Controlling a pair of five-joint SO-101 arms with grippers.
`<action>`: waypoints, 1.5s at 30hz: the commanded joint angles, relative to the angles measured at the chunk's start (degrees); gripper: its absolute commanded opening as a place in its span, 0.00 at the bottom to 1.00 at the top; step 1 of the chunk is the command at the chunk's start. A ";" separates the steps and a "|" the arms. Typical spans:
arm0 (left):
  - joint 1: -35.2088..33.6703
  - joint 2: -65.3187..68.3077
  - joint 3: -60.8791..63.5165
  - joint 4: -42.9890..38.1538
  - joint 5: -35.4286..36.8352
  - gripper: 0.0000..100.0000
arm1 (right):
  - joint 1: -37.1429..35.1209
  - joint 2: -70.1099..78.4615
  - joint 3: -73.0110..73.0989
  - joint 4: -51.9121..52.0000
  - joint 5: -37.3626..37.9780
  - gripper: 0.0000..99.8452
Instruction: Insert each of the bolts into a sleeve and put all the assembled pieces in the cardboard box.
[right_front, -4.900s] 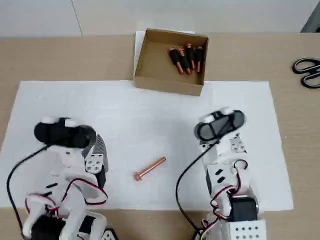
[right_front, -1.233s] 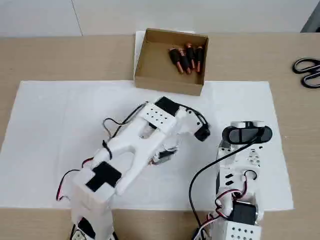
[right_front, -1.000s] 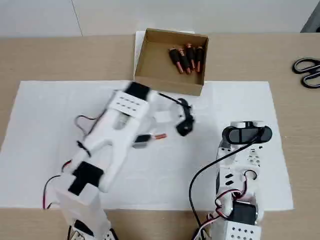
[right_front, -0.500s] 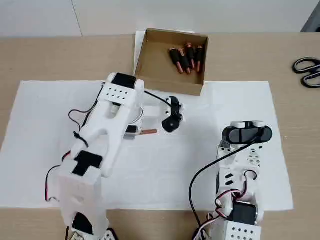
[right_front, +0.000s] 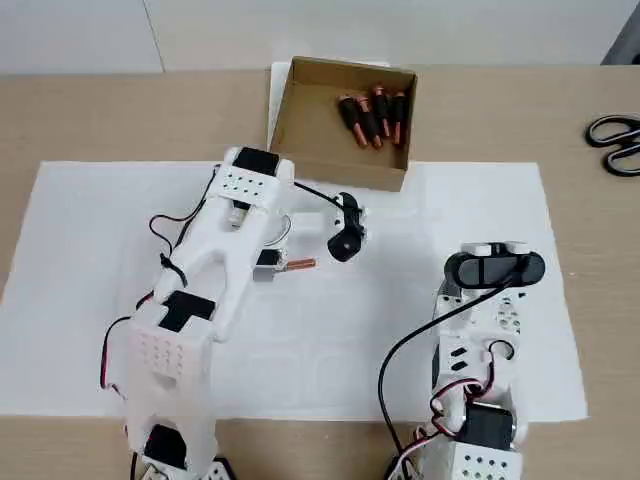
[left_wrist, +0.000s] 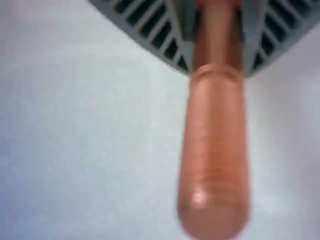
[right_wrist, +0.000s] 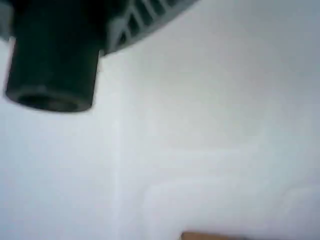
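My left gripper (right_front: 272, 267) hangs over the middle of the white sheet, shut on a copper bolt (right_front: 297, 264) whose free end points toward the right arm. In the left wrist view the bolt (left_wrist: 215, 150) sticks out from between the grey fingers (left_wrist: 150, 30), above bare paper. The right arm (right_front: 490, 300) is folded near the sheet's right front. Its gripper (right_wrist: 60, 25) is shut on a black sleeve (right_wrist: 52, 65), open end toward the paper. The cardboard box (right_front: 300, 120) at the back holds several assembled pieces (right_front: 372, 115).
A white paper sheet (right_front: 100, 230) covers most of the wooden table. Scissors (right_front: 612, 140) lie at the far right edge. The left arm's black wrist camera (right_front: 345, 230) juts out just in front of the box.
The left arm has picked the bolt up off the sheet and carried it left and toward the box; in the last half second it barely shifted. The right arm has moved a little to the right, then stayed still.
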 joint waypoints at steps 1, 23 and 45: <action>-0.44 -0.62 -2.59 0.18 0.53 0.01 | 0.40 -1.19 0.35 0.13 -0.44 0.00; 1.05 -5.36 -12.70 1.23 33.76 0.09 | 0.40 -1.19 0.35 0.13 -0.44 0.00; 2.46 -11.60 0.84 1.14 117.80 0.10 | 0.40 -1.01 0.35 0.13 -0.44 0.00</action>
